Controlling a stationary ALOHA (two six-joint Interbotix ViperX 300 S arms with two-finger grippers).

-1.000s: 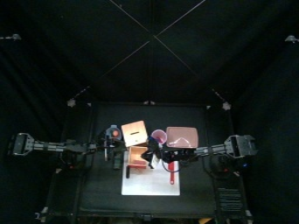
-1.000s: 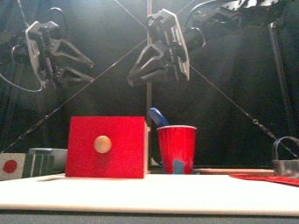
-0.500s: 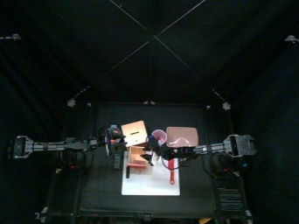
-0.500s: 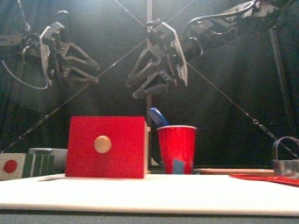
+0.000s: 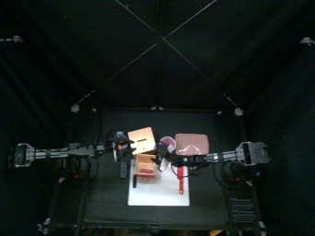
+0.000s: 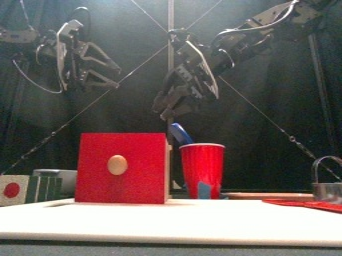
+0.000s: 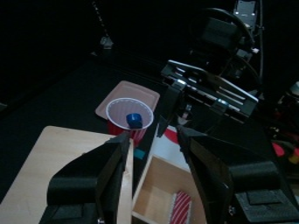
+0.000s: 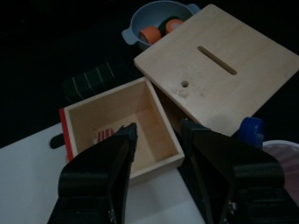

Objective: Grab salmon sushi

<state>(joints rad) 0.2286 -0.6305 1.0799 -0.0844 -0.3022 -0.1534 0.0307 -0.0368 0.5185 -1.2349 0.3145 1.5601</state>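
left gripper (image 7: 158, 144) has its jaws spread, released, not gripping anything. right gripper (image 8: 158, 133) is the same, jaws apart and not closed on anything.

salmon sushi (image 8: 105, 134) lies inside the open wooden box (image 8: 140, 109), on the box floor close to one wall. it is reddish-orange with pale streaks. the left wrist view shows it too, low in the box near the frame's bottom edge. in the top view it is too small to make out.

in the top view the box sits at frame centre, on the upper part of the white board (image 5: 157, 195). the right gripper is over the box's right side and the left gripper is just left of the box. the red knife (image 5: 182, 182) lies on the board right of centre. the flat tan lid (image 5: 142, 138) is just above the box, and the red cup (image 5: 191, 145) is to the lid's right.

in the front view both grippers hang high in the upper half of the frame, well above the objects. the box's red face is at lower left of centre with the cup just to its right, and a blue item (image 6: 179, 133) sticks out of the cup.

the right wrist view also shows a small grey pot (image 8: 158, 19) with orange bits in it, beyond the lid. a dark ribbed piece (image 8: 87, 83) lies next to the box.
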